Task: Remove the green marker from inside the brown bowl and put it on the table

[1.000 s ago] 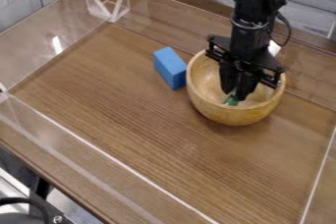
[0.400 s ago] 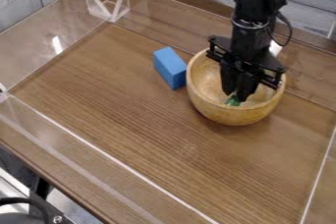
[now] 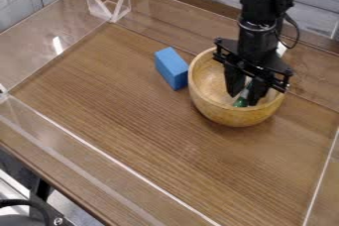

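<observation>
Claw (image 3: 248, 93), black and pointing straight down inside the round light-tan wooden bowl (image 3: 207, 93) near the worktop's (image 3: 119, 121) right edge, stands with jaws parted around the slim green-capped marker (image 3: 240, 100), not yet clamped on it. Best closed squarely across the barrel, then lifted straight up past the thick rim. Worth steering clear of the small blue block (image 3: 169, 67) just beside the bowl when setting down.

Small blue block (image 3: 171, 67) lying flat on wood grain, long side running away from camera (lighter blue top face, darker side). Clear acrylic triangular stand (image 3: 107, 3) upright near far left corner. Grey wall panel behind. Dark cable loop (image 3: 27, 213) at bottom left edge.
</observation>
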Tool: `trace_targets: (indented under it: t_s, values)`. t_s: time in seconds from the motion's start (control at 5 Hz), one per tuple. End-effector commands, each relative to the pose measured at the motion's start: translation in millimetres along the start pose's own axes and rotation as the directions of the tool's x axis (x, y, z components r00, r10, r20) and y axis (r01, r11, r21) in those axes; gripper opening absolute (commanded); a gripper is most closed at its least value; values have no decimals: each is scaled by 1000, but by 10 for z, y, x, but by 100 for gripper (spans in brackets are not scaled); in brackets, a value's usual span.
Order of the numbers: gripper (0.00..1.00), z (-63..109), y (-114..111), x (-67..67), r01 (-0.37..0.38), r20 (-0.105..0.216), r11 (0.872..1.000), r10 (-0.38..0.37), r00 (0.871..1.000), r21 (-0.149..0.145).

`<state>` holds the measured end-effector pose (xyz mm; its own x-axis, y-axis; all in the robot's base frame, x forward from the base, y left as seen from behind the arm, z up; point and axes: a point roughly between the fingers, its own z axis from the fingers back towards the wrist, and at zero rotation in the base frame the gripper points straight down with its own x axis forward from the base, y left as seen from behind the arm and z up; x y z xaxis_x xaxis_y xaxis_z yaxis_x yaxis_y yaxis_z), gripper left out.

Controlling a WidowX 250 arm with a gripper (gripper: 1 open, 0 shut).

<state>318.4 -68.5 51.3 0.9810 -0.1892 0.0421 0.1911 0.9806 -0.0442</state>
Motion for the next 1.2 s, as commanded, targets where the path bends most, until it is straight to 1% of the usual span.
trace_targets:
  t_s: [0.0,0.2,0.4,0.6,0.8,1.0]
  values:
    - [0,185,-54,82,28,72,1000,-27,997,-2]
    - [0,175,-79,77,34,75,999,-34,997,-9]
    - [100,152,-103,68,43,75,999,-42,996,-15]
    - [100,123,-127,59,51,77,998,-49,996,-21]
    - [0,87,-140,55,58,84,998,-55,995,-28]
    - [0,62,-164,49,64,90,997,-61,994,-37]
